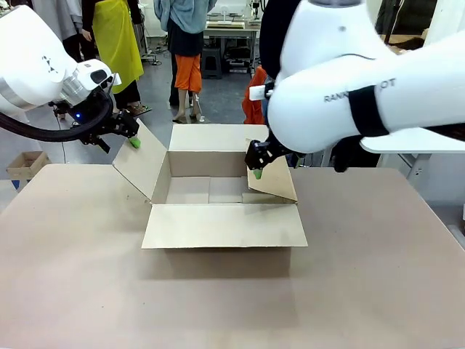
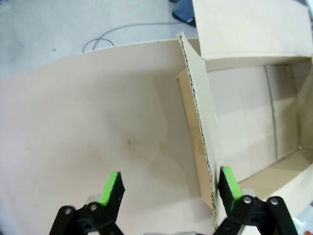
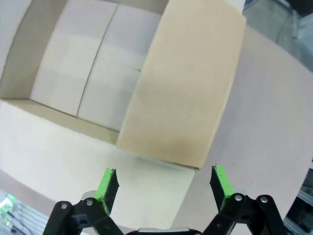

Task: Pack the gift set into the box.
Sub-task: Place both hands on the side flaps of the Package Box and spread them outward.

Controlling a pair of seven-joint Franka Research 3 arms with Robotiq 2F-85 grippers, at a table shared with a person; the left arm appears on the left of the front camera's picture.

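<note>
Beyond the far edge of the beige counter (image 1: 378,276), people stand about on a grey workshop floor. A brown cardboard box (image 1: 207,166) sits in the middle of the counter with its front and left flaps folded outward and the right one leaning in, and its inside shows only the seams of its cardboard floor. The left claw (image 1: 133,140) hangs at the upper edge of the box's left flap (image 1: 142,167), which leans up and outward. In the left wrist view this claw (image 2: 170,178) is spread wide, with the flap's corrugated edge (image 2: 198,122) running down just inside one green pad (image 2: 229,182). The right claw (image 1: 256,171) is at the inner side of the right flap (image 1: 276,182). Its own view shows the right claw (image 3: 162,174) released too, fingers well apart and gripping nothing, with the flap's free end (image 3: 186,98) just beyond them.
</note>
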